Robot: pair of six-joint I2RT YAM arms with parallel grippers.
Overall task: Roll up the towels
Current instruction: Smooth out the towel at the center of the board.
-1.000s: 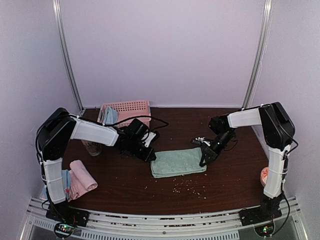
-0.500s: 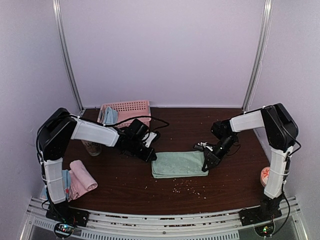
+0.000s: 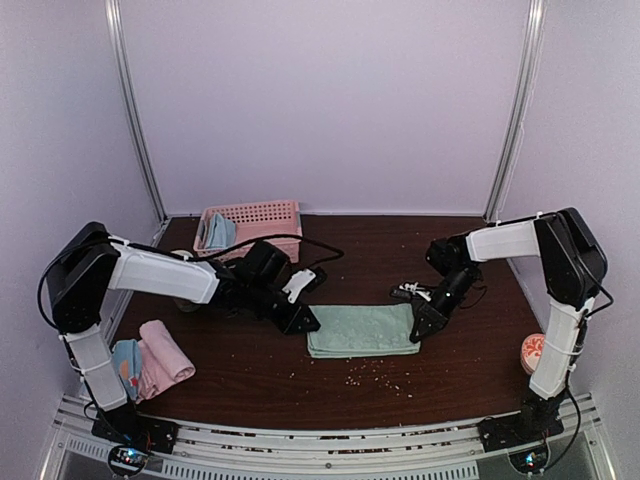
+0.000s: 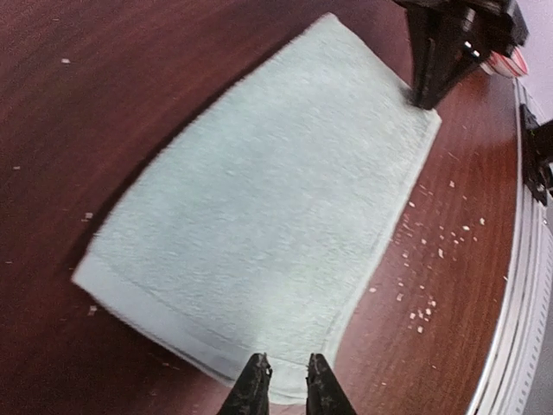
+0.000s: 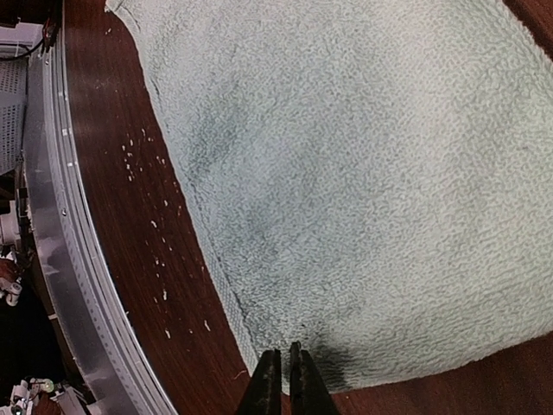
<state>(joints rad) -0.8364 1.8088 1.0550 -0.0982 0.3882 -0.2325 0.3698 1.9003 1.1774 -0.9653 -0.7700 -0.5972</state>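
One green towel (image 3: pixel 362 330), one pink towel (image 3: pixel 165 350), two blue towels (image 3: pixel 218 232) (image 3: pixel 125 358), one basket (image 3: pixel 255 210).

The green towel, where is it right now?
In the top view, the green towel lies flat in the middle of the table, with the left hand at its left end and the right hand at its right end.

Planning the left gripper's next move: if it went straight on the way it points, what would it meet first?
The green towel: the left gripper points at its near edge, seemingly touching it.
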